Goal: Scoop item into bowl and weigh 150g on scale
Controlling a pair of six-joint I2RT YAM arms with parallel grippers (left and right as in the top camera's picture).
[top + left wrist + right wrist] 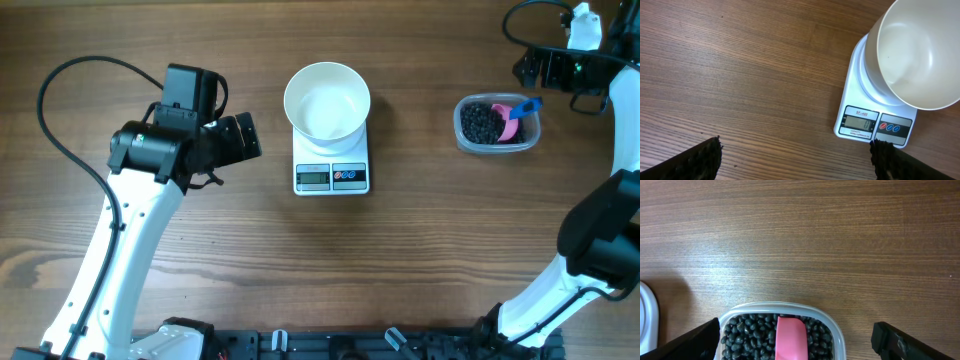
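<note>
From overhead: white bowl (327,104) empty on the scale (332,178), just ahead of the tips of the left gripper (256,137), spread wide and holding nothing; right gripper (522,69) likewise spread and empty, with the clear tub (464,137) of black beans (482,123) a little ahead of its tips and a pink scoop (514,118) lying in the heap, its bluish handle end propped on the tub's right rim. Well apart, bowl and tub, so expect a carry across bare table (420,260). From the left wrist: both left fingers (696,161) low in the frame and far apart, nothing between them; scale (852,97) and bowl (920,50) ahead of and beside the right-hand finger; display visible here but too small to read. From the right wrist: right fingers (692,342) flanking the tub (836,326), scoop (790,339) centred between them on the beans (747,330); handle end not shown here, only overhead. Judged handling: beans hard, smooth and loose, likely to roll, bounce and scatter if tipped fast; scoop light and stiff, best pinched on the handle, kept level; tub light, apt to slide when dug into; bowl rigid and smooth, easily nudged off the scale.
</note>
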